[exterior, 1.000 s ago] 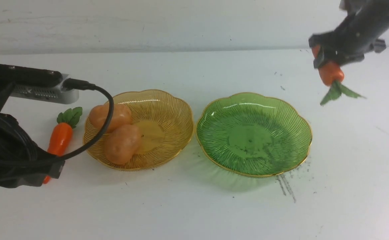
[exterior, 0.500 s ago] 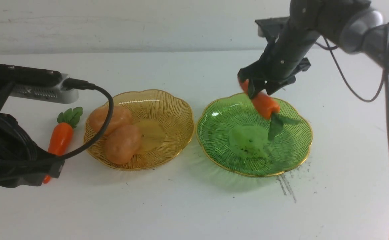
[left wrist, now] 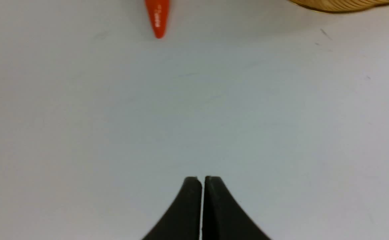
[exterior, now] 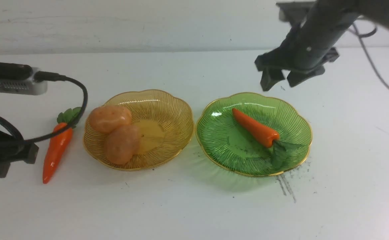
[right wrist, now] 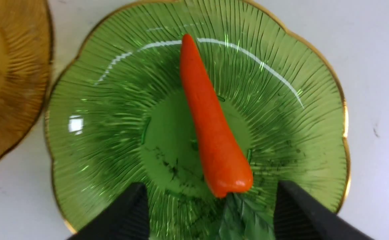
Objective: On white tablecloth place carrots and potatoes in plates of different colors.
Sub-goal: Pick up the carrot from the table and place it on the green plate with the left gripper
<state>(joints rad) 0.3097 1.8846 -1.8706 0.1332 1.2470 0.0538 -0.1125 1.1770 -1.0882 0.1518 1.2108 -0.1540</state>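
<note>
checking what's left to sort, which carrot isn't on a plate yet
The carrot lying on the white tablecloth, left of the amber plate. The other carrot lies inside the green plate.

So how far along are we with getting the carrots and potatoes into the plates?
Done: both potatoes sit in the amber plate, and one carrot lies in the green plate. In hand: nothing; the right claw hangs open above that plate, and the left claw is shut and empty. Left: the second carrot lies on the tablecloth beside the amber plate and belongs in the green one.
</note>
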